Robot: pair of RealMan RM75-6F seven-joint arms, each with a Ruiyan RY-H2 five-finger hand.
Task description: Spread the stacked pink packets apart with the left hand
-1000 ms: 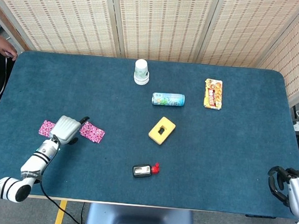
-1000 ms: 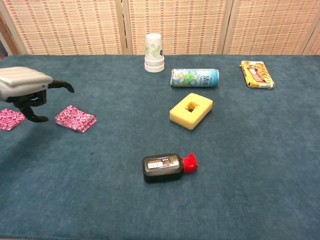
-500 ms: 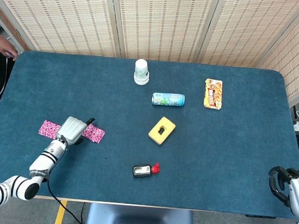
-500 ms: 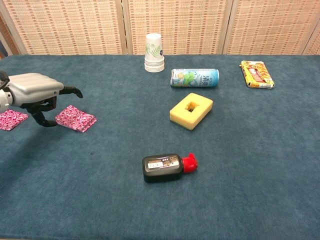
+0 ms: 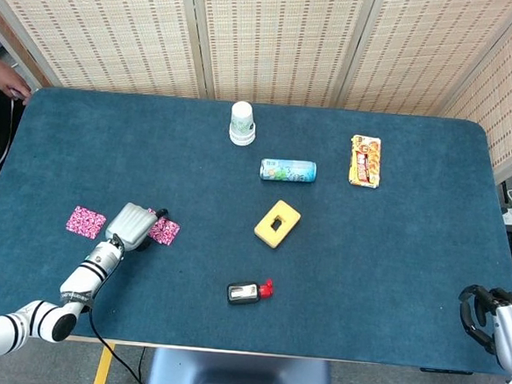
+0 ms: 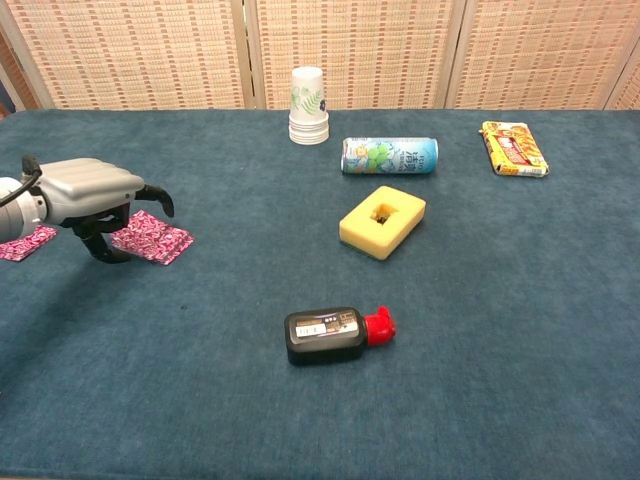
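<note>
Two pink patterned packets lie apart on the blue table point(image 5: 229, 331). One packet point(image 5: 85, 221) point(image 6: 22, 243) is at the left. The other packet point(image 5: 164, 231) point(image 6: 158, 241) lies to its right, partly under my left hand point(image 5: 132, 226) point(image 6: 93, 188). That hand hangs over this packet's left end with its fingers point(image 6: 104, 248) curled down at the packet's edge and the thumb stuck out; it holds nothing. My right hand point(image 5: 495, 324) stays at the table's near right corner, fingers curled in, holding nothing.
A black bottle with a red cap point(image 5: 247, 292) lies near the front middle. Behind it are a yellow sponge block point(image 5: 277, 222), a lying can point(image 5: 288, 170), stacked paper cups point(image 5: 241, 122) and a snack pack point(image 5: 365, 160). A person's arm point(image 5: 2, 76) shows at the far left.
My left hand has slid right, from the gap between the two packets onto the left end of the right packet. Both packets and the right hand have stayed in place.
</note>
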